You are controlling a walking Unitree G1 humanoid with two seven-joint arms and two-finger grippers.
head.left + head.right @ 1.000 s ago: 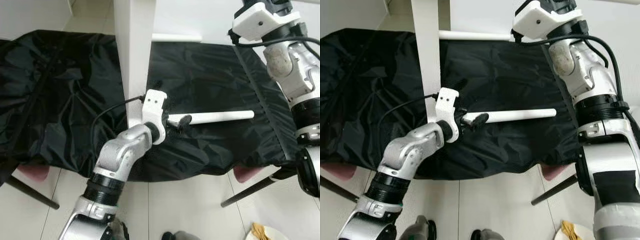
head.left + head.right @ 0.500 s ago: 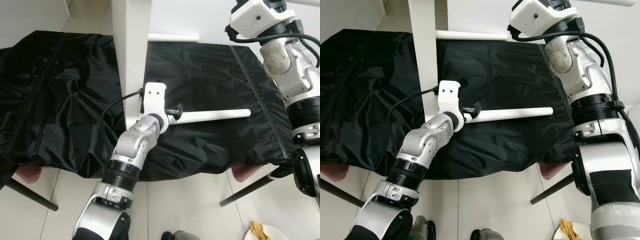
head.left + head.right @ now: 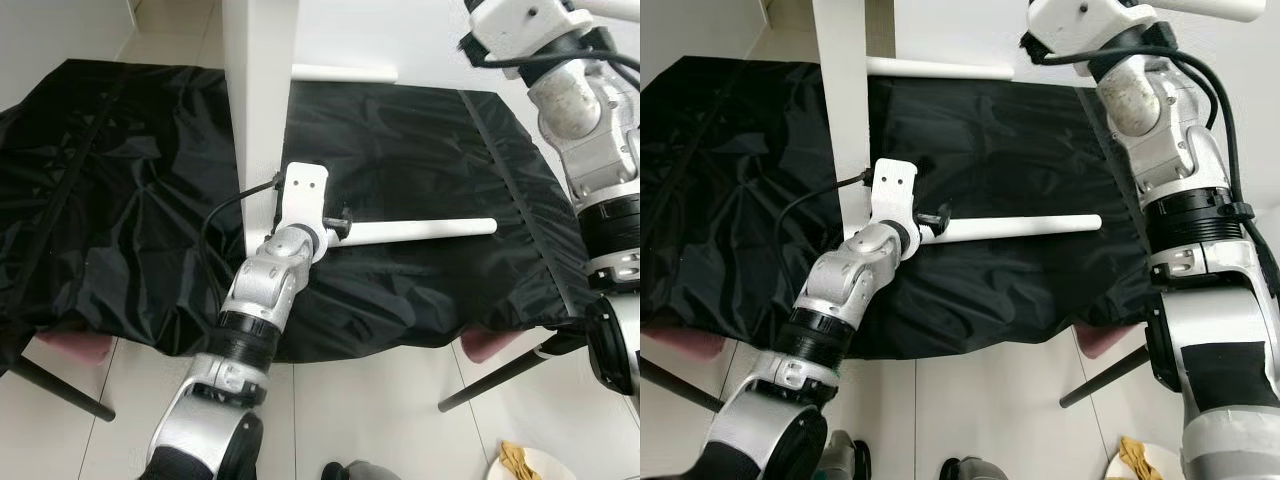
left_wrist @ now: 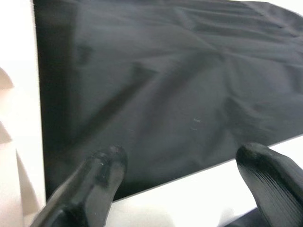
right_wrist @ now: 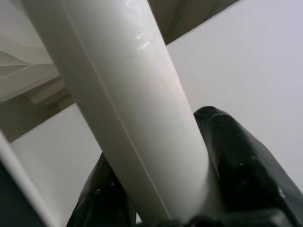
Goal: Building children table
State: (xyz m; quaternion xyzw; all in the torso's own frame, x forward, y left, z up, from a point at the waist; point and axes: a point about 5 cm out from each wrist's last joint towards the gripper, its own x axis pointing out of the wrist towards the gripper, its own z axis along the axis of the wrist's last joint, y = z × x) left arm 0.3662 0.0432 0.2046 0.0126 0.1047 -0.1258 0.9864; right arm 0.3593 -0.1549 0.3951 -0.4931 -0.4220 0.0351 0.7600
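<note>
Left jaws open in front of white rod (image 3: 425, 229)

Both eye views are bright and evenly lit, with soft light from above and no hard shadows. They are sharp across the middle; straight edges bend slightly toward the frame borders. The black sheet (image 3: 420, 170) shows dull grey sheen along its creases. The white board (image 3: 258, 100) and the white rod (image 3: 425, 230) are near blown-out, with little surface detail. The pale floor (image 3: 370, 410) reflects a mild glow.

The left wrist view is dimmer and soft, its fingers (image 4: 90, 184) blurred. The right wrist view is out of focus throughout, with a faint highlight streak on the white leg (image 5: 142, 109).
</note>
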